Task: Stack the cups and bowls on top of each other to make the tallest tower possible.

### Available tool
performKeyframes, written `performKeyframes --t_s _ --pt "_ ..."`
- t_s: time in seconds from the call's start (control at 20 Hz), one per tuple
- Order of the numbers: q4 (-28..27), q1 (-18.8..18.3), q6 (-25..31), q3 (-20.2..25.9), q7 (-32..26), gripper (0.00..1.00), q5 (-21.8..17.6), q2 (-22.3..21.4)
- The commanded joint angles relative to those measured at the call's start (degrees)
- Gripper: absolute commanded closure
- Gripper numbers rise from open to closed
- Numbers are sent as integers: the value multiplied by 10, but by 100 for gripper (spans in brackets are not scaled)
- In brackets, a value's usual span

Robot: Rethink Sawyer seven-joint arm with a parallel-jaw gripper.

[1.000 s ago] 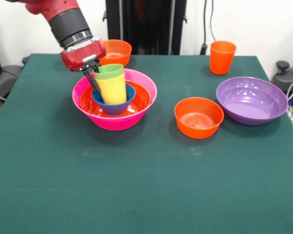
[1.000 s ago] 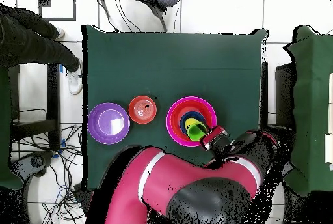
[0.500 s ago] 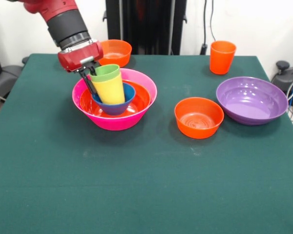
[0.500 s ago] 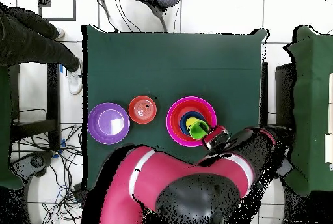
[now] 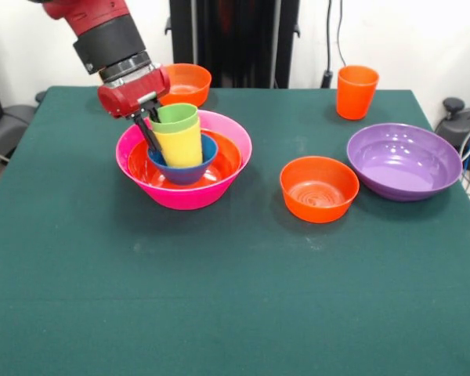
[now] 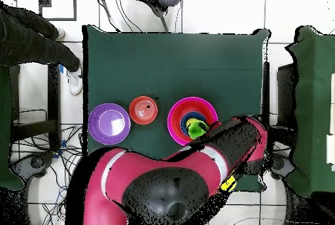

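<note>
The tower stands left of centre: a pink bowl (image 5: 185, 196) holds a wide orange bowl (image 5: 228, 160), a blue bowl (image 5: 185, 171), then a yellow cup (image 5: 182, 143) with a green cup (image 5: 175, 116) nested in it. From the left, my gripper (image 5: 150, 128) reaches down onto those cups. It is shut on their near-side wall, with one black finger (image 5: 146, 131) running down outside the yellow cup. In the overhead view the green cup (image 6: 194, 127) shows inside the pink bowl (image 6: 174, 113). There the arm covers the gripper.
A small orange bowl (image 5: 319, 188) and a purple bowl (image 5: 403, 160) sit to the right. A tall orange cup (image 5: 356, 92) and another small orange bowl (image 5: 186, 82) stand at the back. A person's dark trouser legs show at the overhead view's left edge.
The wrist shifted slightly left and back right. The nested cups tilted with it and now stand nearly upright. In the overhead view the arm has swung left, in from the table's right edge.
</note>
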Motion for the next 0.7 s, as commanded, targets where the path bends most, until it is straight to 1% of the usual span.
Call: performKeyframes --t_s 0.05,0.1,0.15,0.7 --pt "-46 21 104 57 -8 100 -42 86" --pt "-48 22 102 54 -5 100 -41 88" --pt "-49 23 101 52 -3 0 -41 90" --pt "-49 29 98 43 -2 0 -33 97"
